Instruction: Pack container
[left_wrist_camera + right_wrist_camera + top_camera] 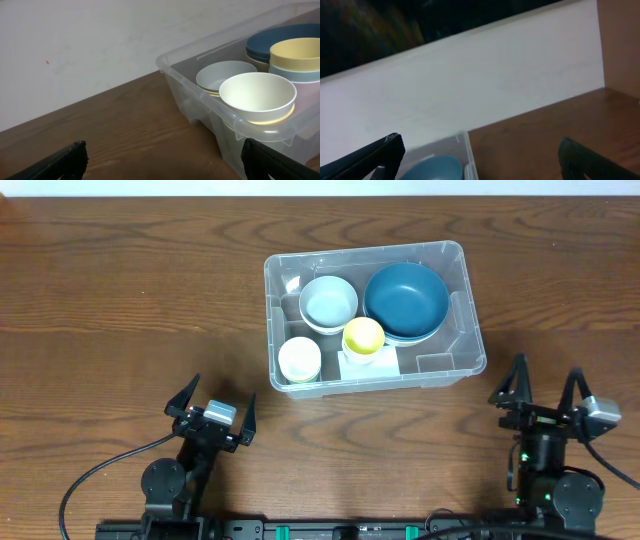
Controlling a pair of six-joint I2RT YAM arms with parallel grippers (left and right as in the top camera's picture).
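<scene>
The clear rectangular container (455,320) sits at the table's middle, slightly right. Inside it are a large dark blue bowl (405,300), a pale blue bowl (328,303), a yellow bowl (363,336) and a cream bowl (299,359). My left gripper (212,402) rests near the front left, open and empty, well short of the container. My right gripper (545,385) moves above the table at the front right, open and empty. In the left wrist view the container (185,95) and cream bowl (257,97) lie ahead to the right. The right wrist view catches the container's corner (469,150) and the blue bowl (432,169).
Dark wooden table (120,310) all around the container. A white wall (90,40) stands behind the far edge. Both arm bases and a black cable (95,475) sit along the front edge.
</scene>
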